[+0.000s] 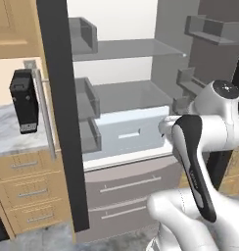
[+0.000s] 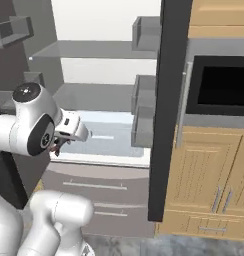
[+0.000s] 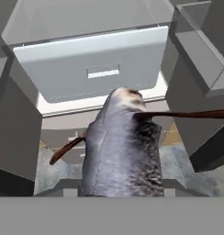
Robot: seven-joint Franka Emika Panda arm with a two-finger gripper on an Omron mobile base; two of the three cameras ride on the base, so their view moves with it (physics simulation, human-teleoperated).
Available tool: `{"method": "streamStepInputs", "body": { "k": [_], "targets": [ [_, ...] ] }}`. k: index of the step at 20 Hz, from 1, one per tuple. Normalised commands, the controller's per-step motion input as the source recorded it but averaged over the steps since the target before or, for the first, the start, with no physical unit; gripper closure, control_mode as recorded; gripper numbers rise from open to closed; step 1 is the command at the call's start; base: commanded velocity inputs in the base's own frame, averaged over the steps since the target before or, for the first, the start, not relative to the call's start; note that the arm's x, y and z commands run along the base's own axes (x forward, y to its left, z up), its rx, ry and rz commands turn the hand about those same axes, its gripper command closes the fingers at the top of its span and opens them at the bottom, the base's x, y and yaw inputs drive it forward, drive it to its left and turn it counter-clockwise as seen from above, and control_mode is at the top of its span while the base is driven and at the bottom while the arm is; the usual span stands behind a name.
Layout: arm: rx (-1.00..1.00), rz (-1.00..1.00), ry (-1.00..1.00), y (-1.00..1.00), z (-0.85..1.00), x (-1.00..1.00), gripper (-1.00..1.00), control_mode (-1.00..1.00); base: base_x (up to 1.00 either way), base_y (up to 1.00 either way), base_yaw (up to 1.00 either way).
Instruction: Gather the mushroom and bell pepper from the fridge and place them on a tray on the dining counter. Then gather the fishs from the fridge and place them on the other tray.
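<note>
Between the open fridge (image 1: 126, 88) doors, the white arm reaches toward the lower interior, its end effector (image 2: 58, 145) hanging just in front of the pale crisper drawer (image 1: 129, 130). From the hand camera, a silvery-grey fish (image 3: 123, 151) fills the near centre, its body running away from the fingers toward the drawer front, its reddish-brown fins sticking out to either side. The fingertips themselves show on either side of the fish, so the end effector is clamped on it, with the fish lifted clear of the shelves. Grey door bins (image 1: 87, 98) line the insides of both doors. Below the compartment sit the fridge's grey freezer drawers (image 1: 126, 188) with bar handles. Left of the fridge stands a marbled counter (image 1: 13, 132) over wooden drawers, carrying a black appliance (image 1: 24, 100); to the right is a built-in black oven (image 2: 219, 90) above wooden cabinets.
</note>
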Motion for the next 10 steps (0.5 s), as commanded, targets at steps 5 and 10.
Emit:
{"method": "streamStepInputs", "body": {
  "k": [5, 10],
  "targets": [
    [0.00, 0.00, 0.00, 0.00, 0.00, 0.00, 1.00, 1.00, -0.94, 0.00, -0.49],
    [0.00, 0.00, 0.00, 0.00, 0.00, 0.00, 1.00, 1.00, -0.76, 0.00, -0.74]
  ]
}}
